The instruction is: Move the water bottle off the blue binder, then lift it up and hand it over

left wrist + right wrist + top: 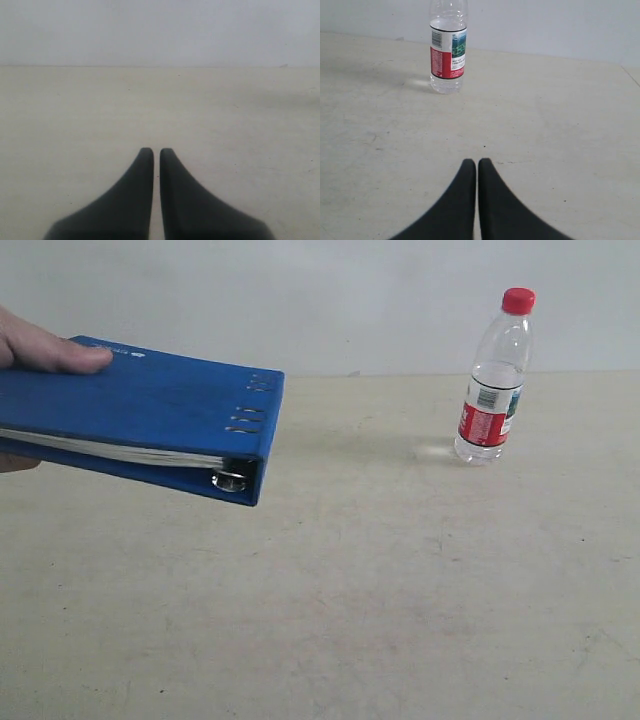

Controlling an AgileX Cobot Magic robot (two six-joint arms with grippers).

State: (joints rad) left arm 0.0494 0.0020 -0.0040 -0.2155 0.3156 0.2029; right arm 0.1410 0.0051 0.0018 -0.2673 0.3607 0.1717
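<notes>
Closed, empty, left end effector [156, 151] and right end effector [477, 161] are idling; a hand [45, 348] (probably human) is holding the blue binder [140, 405], water bottle [494, 380] apart; handover is ending, needing only retreat.

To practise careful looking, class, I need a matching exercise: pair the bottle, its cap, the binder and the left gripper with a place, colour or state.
Things:
1. bottle
2. cap
3. binder
4. left gripper

Descriptions:
A. held up off the table by a hand
B. shut, holding nothing
C. standing upright on the table
D. red

Pairs: 1-C, 2-D, 3-A, 4-B
</notes>
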